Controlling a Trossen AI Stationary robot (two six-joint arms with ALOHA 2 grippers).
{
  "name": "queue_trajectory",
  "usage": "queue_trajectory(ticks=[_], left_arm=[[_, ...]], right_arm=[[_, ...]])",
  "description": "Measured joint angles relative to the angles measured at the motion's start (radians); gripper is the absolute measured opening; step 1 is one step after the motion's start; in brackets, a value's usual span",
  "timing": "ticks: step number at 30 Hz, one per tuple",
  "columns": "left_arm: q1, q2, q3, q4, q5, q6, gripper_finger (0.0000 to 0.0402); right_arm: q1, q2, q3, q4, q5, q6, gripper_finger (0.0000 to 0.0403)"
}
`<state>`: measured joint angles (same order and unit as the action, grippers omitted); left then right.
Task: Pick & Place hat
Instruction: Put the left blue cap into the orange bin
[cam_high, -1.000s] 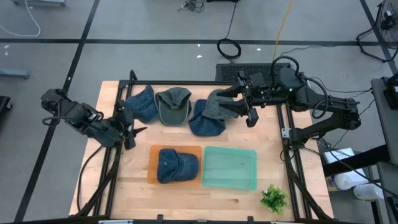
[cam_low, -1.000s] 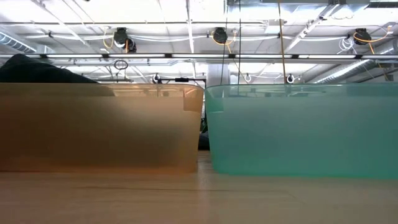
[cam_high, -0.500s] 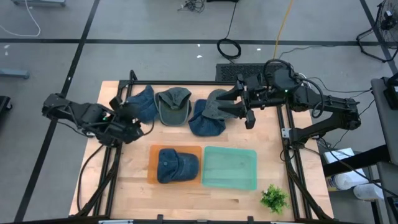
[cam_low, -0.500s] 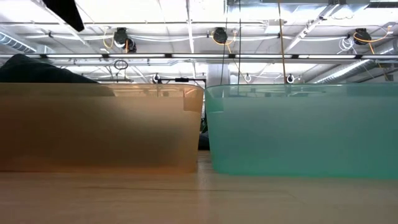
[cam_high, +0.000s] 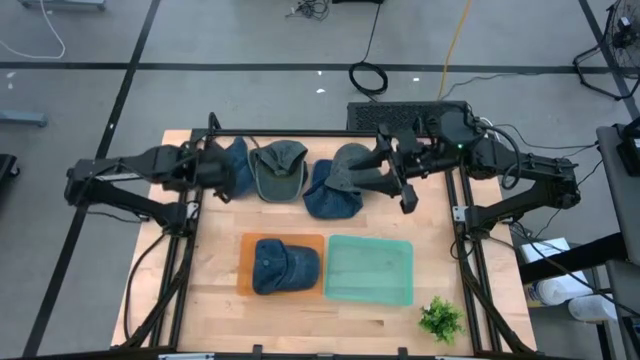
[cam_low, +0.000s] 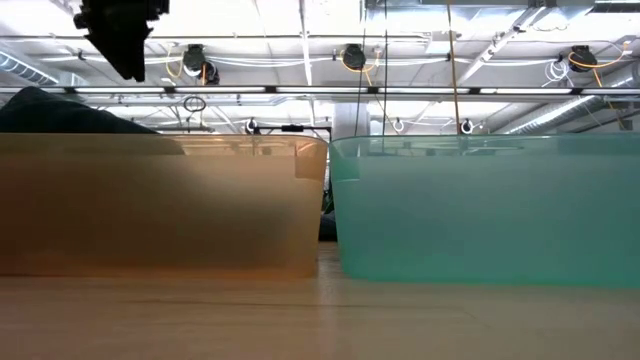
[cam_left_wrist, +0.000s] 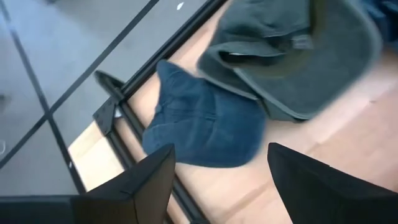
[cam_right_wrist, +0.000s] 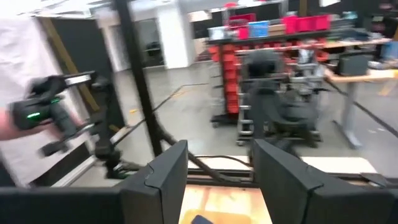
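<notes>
From above, the left gripper (cam_high: 222, 170) hangs over the blue hat (cam_high: 232, 166) at the upper left of the counter (cam_high: 220, 285), while the right gripper (cam_high: 378, 172) hovers over a grey hat (cam_high: 347, 168) at upper centre. Another blue hat (cam_high: 284, 265) lies in the orange bin (cam_high: 246, 270), beside the teal bin (cam_high: 369, 270). At counter level, both bins fill the frame. The left wrist view shows jaws spread wide over the blue hat. The right wrist view shows mostly the room.

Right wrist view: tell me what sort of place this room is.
Probably a workshop or robotics lab: shelving stacked with red parts bins, a robot arm at the counter's far edge, and a bare concrete floor.
</notes>
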<state>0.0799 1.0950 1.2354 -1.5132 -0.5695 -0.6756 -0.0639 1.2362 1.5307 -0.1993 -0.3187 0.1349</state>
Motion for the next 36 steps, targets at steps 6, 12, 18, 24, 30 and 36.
queue_trajectory(ticks=[6, 12, 18, 24, 30, 36], left_arm=[[0.175, -0.001, 0.0, 0.054, 0.072, 0.168, 0.0251], [0.338, 0.028, 0.0, 0.137, 0.165, 0.321, 0.0264], [0.479, 0.116, 0.0, 0.139, 0.254, 0.41, 0.0291], [0.571, 0.206, 0.0, 0.146, 0.334, 0.519, 0.0315], [0.655, 0.271, 0.0, 0.162, 0.361, 0.621, 0.0323], [0.764, 0.315, -0.008, 0.233, 0.486, 0.699, 0.0316]], right_arm=[[0.0, 0.0, 0.0, 0.001, -0.028, 0.008, 0.0171], [0.0, 0.0, 0.0, 0.007, -0.029, 0.006, 0.0171], [0.0, 0.0, 0.0, 0.007, -0.024, -0.001, 0.0171], [0.0, 0.0, 0.0, 0.007, -0.024, -0.008, 0.0171], [0.0, 0.0, 0.0, 0.007, -0.024, -0.008, 0.0171], [0.0, 0.0, 0.0, 0.007, -0.024, -0.011, 0.0171]])
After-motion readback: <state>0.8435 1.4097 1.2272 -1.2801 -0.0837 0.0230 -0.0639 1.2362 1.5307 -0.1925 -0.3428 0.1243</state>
